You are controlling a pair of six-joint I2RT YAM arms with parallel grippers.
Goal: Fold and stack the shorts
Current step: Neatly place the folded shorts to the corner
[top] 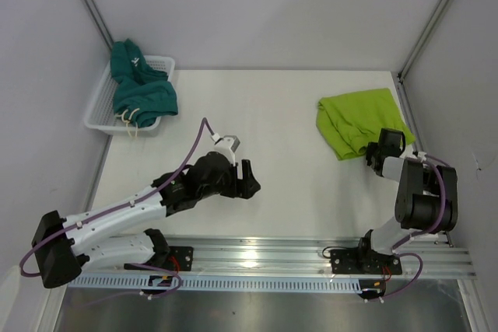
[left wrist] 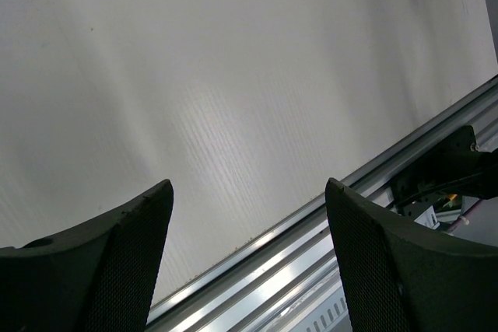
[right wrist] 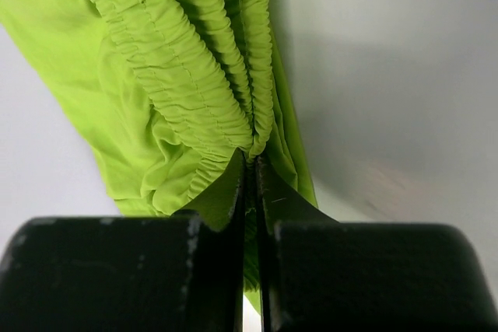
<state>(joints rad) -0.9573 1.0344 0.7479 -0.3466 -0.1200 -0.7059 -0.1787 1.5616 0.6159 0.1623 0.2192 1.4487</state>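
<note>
Right tool point(right wrist: 250, 162) pinching lime green shorts point(top: 354, 118) at gathered waistband, fabric trailing away far-left; left tool point(left wrist: 249, 184) spread

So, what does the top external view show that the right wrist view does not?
Only the top external view: the dark teal shorts heaped in the white basket at the far left, and the left gripper open above the bare table. Only the right wrist view: the gathered elastic waistband pinched by the shut right gripper. Both: the lime green shorts on the table.
</note>
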